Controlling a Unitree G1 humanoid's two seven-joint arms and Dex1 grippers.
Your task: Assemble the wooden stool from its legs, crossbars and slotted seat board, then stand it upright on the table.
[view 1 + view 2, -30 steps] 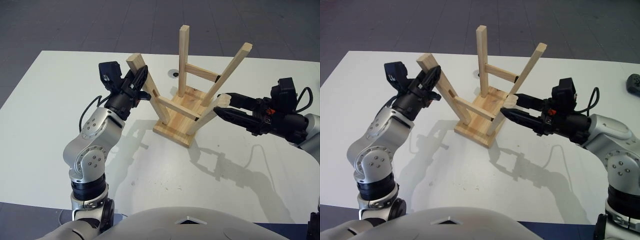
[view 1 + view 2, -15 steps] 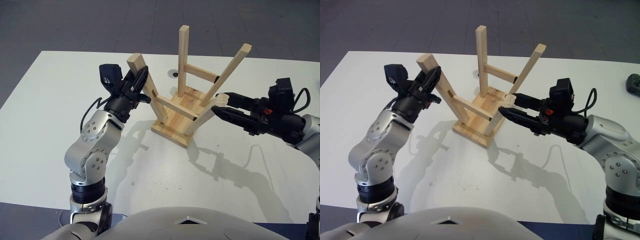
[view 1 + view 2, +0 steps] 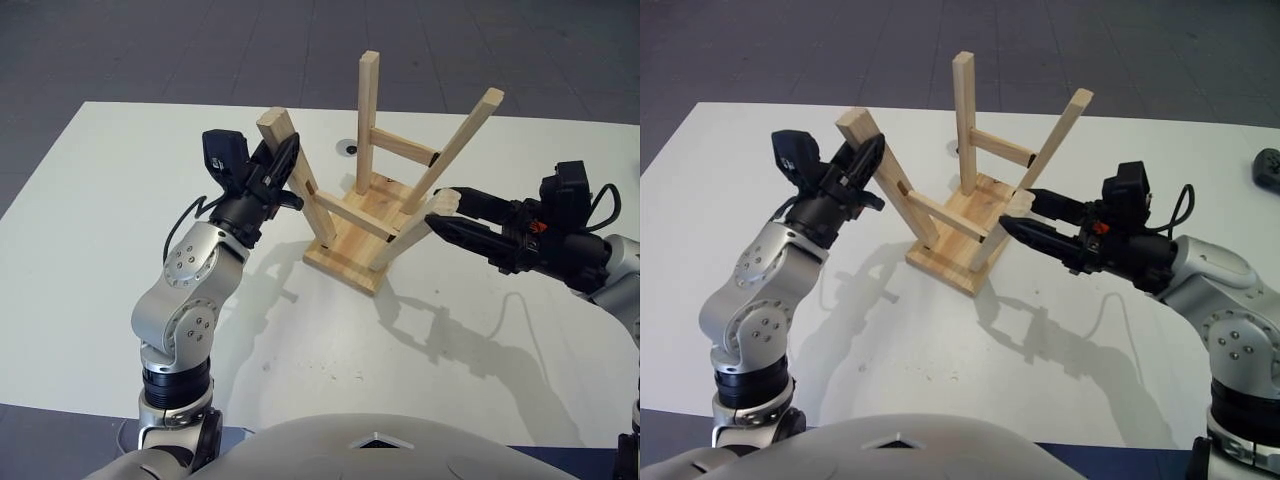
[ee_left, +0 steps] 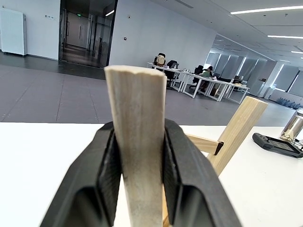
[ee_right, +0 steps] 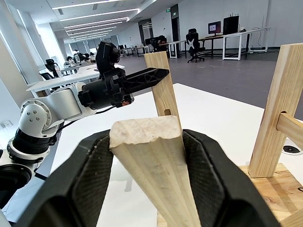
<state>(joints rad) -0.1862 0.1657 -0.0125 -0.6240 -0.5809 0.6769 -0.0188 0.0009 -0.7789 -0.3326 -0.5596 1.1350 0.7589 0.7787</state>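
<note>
The wooden stool stands upside down and tilted on the white table [image 3: 120, 200], its seat board [image 3: 362, 238] down and its legs pointing up, joined by crossbars [image 3: 352, 214]. My left gripper [image 3: 287, 163] is shut on the upper part of the near-left leg [image 3: 303, 190]; in the left wrist view that leg [image 4: 137, 156] sits between the black fingers [image 4: 109, 170]. My right gripper [image 3: 446, 209] is shut on the end of the near-right leg [image 3: 412, 232], which the right wrist view shows clamped as leg end [image 5: 149, 142] between the pads [image 5: 97, 179].
A small round grommet [image 3: 350, 149] lies in the table behind the stool. A black handheld device [image 3: 1268, 168] rests near the table's right edge. Bare table surface stretches in front of the stool and to the left.
The left arm has edged slightly toward the stool while keeping hold of its leg. The right arm and stool have barely moved.
</note>
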